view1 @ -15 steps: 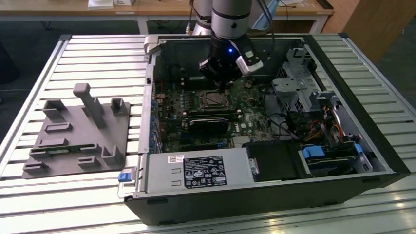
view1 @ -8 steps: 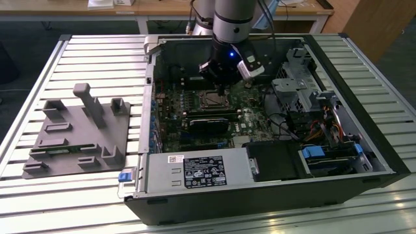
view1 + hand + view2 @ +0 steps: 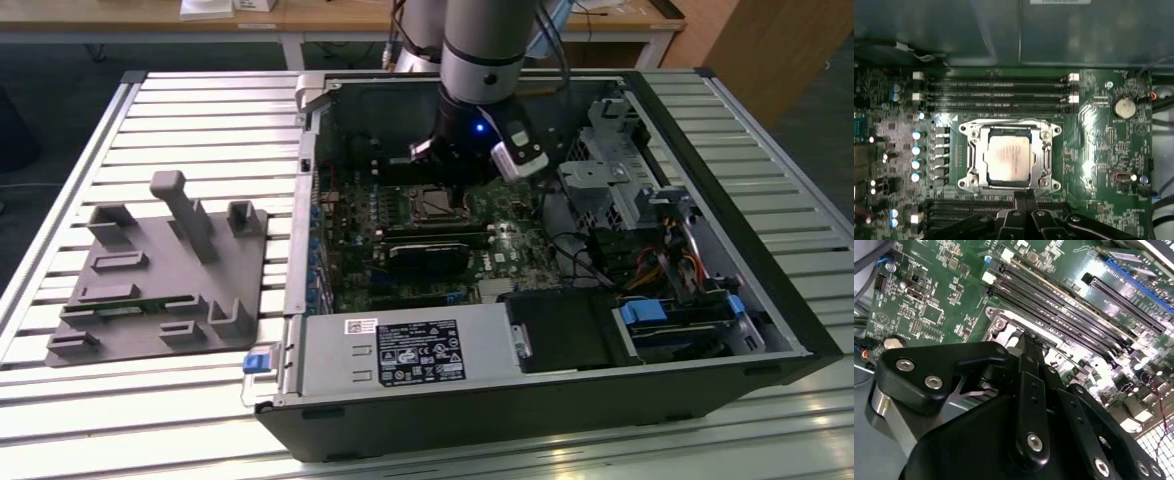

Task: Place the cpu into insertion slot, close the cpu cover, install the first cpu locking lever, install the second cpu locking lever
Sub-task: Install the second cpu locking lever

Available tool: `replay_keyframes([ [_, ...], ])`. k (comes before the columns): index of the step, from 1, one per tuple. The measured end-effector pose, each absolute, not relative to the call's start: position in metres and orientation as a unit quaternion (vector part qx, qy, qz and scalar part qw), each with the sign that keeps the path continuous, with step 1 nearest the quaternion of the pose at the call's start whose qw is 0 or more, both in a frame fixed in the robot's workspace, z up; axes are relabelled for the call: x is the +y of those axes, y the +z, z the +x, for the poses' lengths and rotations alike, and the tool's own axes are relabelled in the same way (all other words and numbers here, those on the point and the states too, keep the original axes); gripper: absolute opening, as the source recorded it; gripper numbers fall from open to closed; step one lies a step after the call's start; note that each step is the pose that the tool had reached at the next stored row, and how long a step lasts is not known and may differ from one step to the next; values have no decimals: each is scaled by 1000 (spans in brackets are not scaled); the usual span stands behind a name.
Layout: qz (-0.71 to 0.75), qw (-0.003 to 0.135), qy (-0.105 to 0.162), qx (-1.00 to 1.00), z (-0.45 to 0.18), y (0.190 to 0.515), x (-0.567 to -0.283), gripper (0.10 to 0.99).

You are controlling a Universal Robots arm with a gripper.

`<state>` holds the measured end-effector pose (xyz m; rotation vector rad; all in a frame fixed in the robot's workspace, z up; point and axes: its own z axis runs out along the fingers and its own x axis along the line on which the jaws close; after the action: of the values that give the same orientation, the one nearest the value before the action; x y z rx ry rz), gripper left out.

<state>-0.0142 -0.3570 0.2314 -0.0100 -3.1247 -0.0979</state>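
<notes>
The cpu (image 3: pixel 1008 157), a dull grey square chip, lies flat in the insertion slot (image 3: pixel 967 183) on the green motherboard. The cpu cover (image 3: pixel 1045 156), a silvery frame plate, lies down around the chip. A thin wire lever (image 3: pixel 1004 120) runs along one side of the socket. My gripper (image 3: pixel 1026 196) is at the opposite edge of the socket, its black fingers pressed together with nothing seen between them. In the second wrist view the gripper (image 3: pixel 1026 342) tips sit just beside the socket's silvery corner (image 3: pixel 1000 326). In the exterior view the gripper (image 3: pixel 461 172) hangs over the socket (image 3: pixel 434 204) inside the open computer case.
Long memory slots (image 3: pixel 999 92) run beside the socket, and a coin battery (image 3: pixel 1124 107) sits off to one side. A long black card (image 3: pixel 434 255), a power supply (image 3: pixel 400 350) and a drive cage (image 3: pixel 614 180) crowd the case. A grey fixture (image 3: pixel 160 270) stands at the exterior view's left.
</notes>
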Motion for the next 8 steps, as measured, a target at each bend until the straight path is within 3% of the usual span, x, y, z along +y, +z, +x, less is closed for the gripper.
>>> replay_keyframes([
  [2,-3,8,-45,-999,-14,231,-360,106],
  [8,-3,8,-47,-999,-15,231,-376,106],
])
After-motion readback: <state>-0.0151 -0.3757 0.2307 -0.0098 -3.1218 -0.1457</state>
